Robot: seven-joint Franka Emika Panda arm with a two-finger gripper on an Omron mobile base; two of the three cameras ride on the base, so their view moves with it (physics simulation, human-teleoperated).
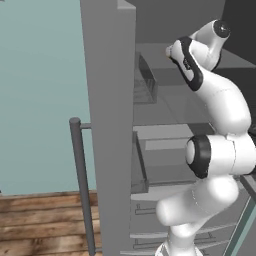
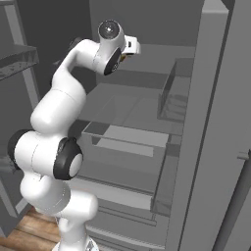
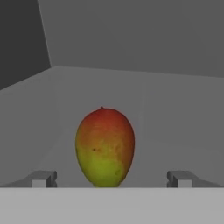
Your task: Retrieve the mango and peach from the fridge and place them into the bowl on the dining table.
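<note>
Fridge [image 1: 107, 100] open, doors swung wide — grey interior with shelves and door bins on view from both base cameras. Arm reaching up and into an upper shelf area of the fridge.

Mango [image 3: 105, 147] on a grey fridge shelf [image 3: 175, 109], seen in the hand view. Standing on end: long axis upright in that view, broad stem end with a tiny dark nub pointing to the top, narrower rounded end at the bottom. Red-orange blush over the upper half, fading to yellow-green below. Bottom edge of the fruit cut off by the frame's lower band, so contact with the shelf not directly visible. Caveat — hand view rolls with the hand, so upright here not confirmed for the room.

Gripper [image 3: 109, 178] wide open, holding nothing. Two grey fingertips [image 3: 43, 178] low in the hand view, one on each side of the mango, each well clear of its skin. Mango centred between them, a little closer to the left tip than to the right. Whether level with the fingertips in depth or just beyond them: cannot tell.

Back wall and left side wall of the compartment plain grey behind the fruit. Wooden floor [image 1: 45, 220] at the lower left of the left base view, pale teal wall [image 1: 40, 90] above it.
</note>
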